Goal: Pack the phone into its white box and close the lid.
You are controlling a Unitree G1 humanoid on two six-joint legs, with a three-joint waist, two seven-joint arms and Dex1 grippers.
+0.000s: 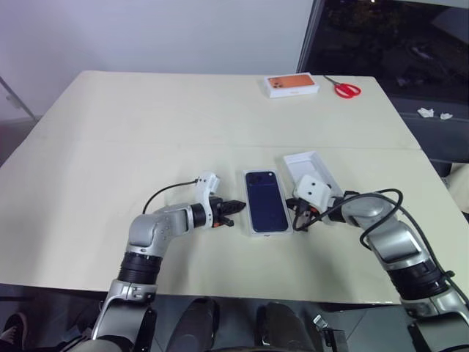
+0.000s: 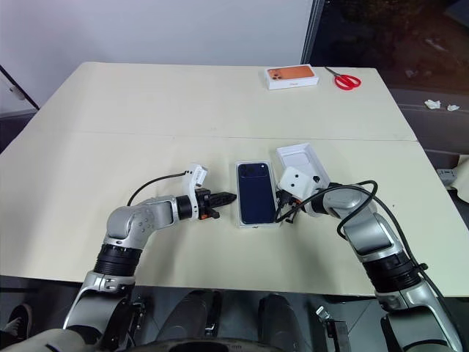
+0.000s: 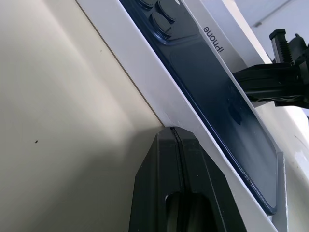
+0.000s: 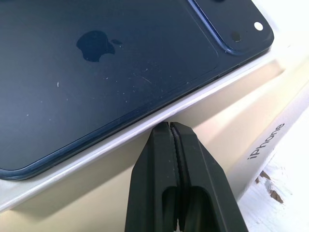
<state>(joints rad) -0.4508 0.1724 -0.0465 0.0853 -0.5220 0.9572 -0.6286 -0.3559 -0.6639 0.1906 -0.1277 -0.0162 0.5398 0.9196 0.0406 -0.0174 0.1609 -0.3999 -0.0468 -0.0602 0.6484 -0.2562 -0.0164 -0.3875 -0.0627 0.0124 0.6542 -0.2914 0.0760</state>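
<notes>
The dark navy phone (image 1: 264,199) lies back up inside the shallow white box (image 1: 267,232) at the table's near middle. Its camera cluster sits at the far end. The lid (image 1: 303,162) rests just right of the box with its white inside facing up; my right wrist covers its near part. My left gripper (image 1: 236,207) is shut, and in the left wrist view its tip (image 3: 175,133) touches the box's left wall. From the other side, my right gripper (image 1: 298,218) is shut with its tip (image 4: 170,126) at the box's right wall, in the gap between box and lid.
A white box with an orange picture (image 1: 292,85) and red scissors (image 1: 343,89) lie at the table's far right. The cream table (image 1: 146,147) has a seam across its middle. Cables loop off both wrists.
</notes>
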